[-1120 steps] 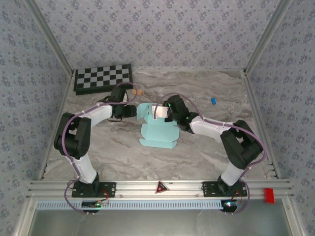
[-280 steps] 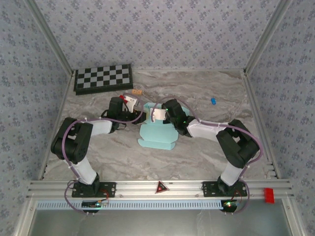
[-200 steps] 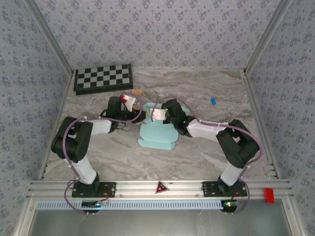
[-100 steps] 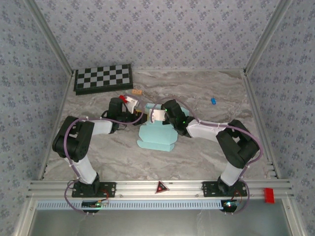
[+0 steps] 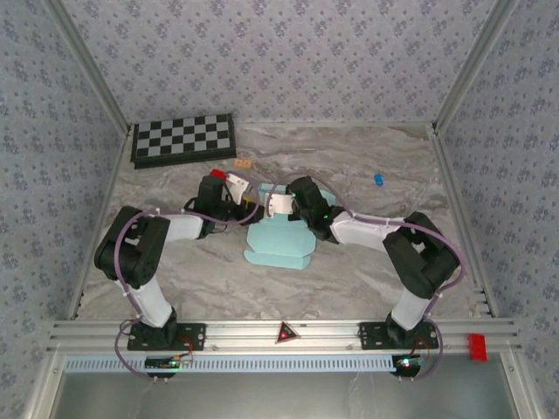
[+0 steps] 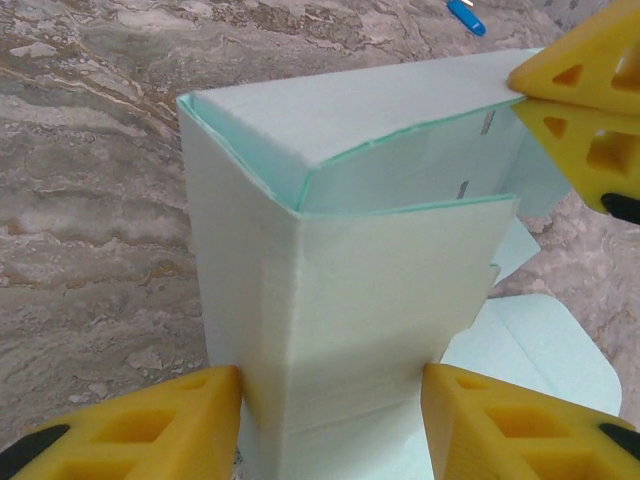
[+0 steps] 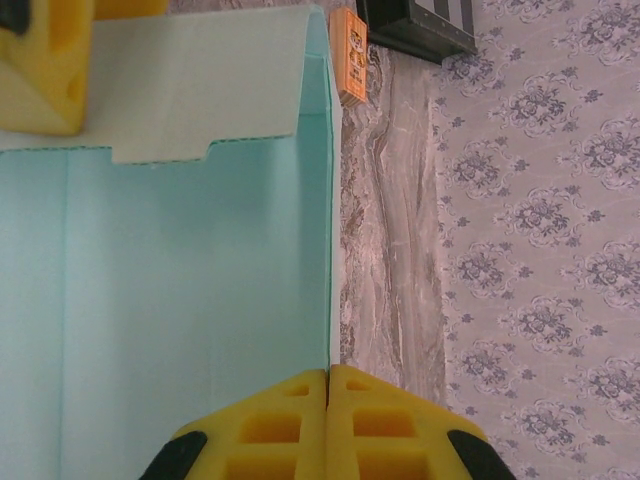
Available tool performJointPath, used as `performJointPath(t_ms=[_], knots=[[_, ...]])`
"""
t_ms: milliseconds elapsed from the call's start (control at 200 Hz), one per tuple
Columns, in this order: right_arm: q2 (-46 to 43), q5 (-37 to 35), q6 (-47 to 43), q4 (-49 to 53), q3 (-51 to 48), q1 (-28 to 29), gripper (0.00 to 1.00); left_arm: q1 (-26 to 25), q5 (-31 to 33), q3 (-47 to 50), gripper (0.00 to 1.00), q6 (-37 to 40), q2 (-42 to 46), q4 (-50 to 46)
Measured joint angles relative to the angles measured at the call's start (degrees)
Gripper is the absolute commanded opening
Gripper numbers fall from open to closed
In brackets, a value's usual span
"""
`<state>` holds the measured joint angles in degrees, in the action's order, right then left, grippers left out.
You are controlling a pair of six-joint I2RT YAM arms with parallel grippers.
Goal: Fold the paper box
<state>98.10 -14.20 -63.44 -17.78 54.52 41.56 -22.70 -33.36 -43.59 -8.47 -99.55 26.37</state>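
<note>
The box [image 5: 278,237] lies near the middle of the table [image 5: 393,262], a little toward the far edge. Its far part is raised up and its near flaps lie flat. My left claw [image 6: 330,425] is closing around this raised part, with one finger at each side wall, low down. My right claw [image 7: 328,398] is pressed together on the thin edge of a card wall. Both claws are at the far end of the box.
</note>
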Motion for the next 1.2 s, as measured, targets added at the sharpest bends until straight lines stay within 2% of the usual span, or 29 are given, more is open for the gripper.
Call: performJointPath(t_ms=[340, 810, 1199], knots=[[0.2, -1.1, 0.9, -0.1, 0.0, 0.5, 0.00, -1.1, 3.2, -0.2, 0.47, 0.4, 0.0, -0.4], [0.2, -2.6, 1.1, -0.4, 0.0, 1.2, 0.00, -3.0, 9.0, -1.0, 0.49, 0.3, 0.0, -2.0], [0.4, -4.6, 0.6, -7.0, -2.7, 3.0, 0.00, -3.3, 16.4, 2.7, 0.48, 0.3, 2.8, -0.6]])
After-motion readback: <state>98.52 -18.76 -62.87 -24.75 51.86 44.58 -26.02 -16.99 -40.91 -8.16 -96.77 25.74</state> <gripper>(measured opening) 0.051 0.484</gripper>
